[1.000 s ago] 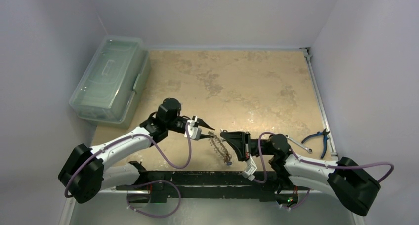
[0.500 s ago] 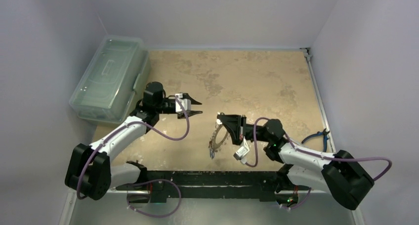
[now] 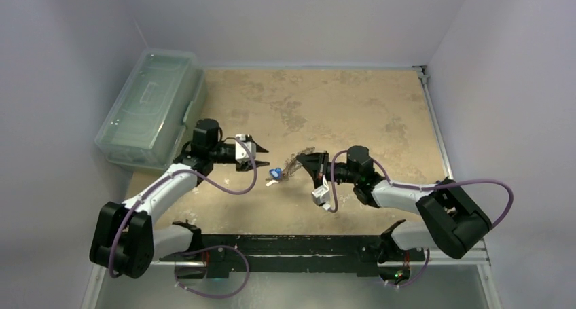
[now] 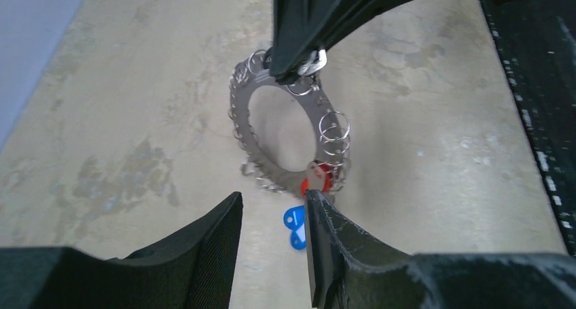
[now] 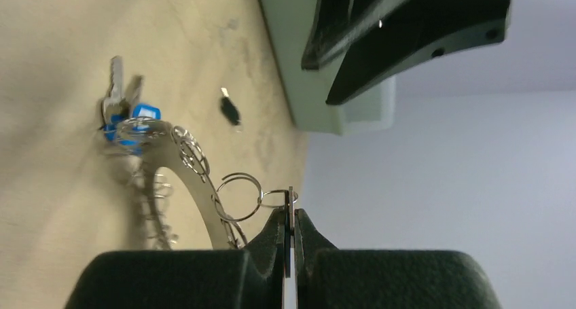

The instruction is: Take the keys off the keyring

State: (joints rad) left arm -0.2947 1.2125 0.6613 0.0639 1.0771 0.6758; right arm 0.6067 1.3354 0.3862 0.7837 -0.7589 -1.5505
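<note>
Right gripper (image 5: 291, 217): pinched tight on one silvery key (image 5: 290, 197) at upper edge of keyring (image 4: 239, 119). Left gripper (image 4: 272, 200): fingers apart, nothing between, facing red key (image 4: 316, 180) and blue key (image 4: 294, 226).

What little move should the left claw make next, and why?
Probably ease forward and close on the red key. The left claw is open and empty just short of it, while the right claw is shut on the opposite edge of the keyring, steadying it.
</note>
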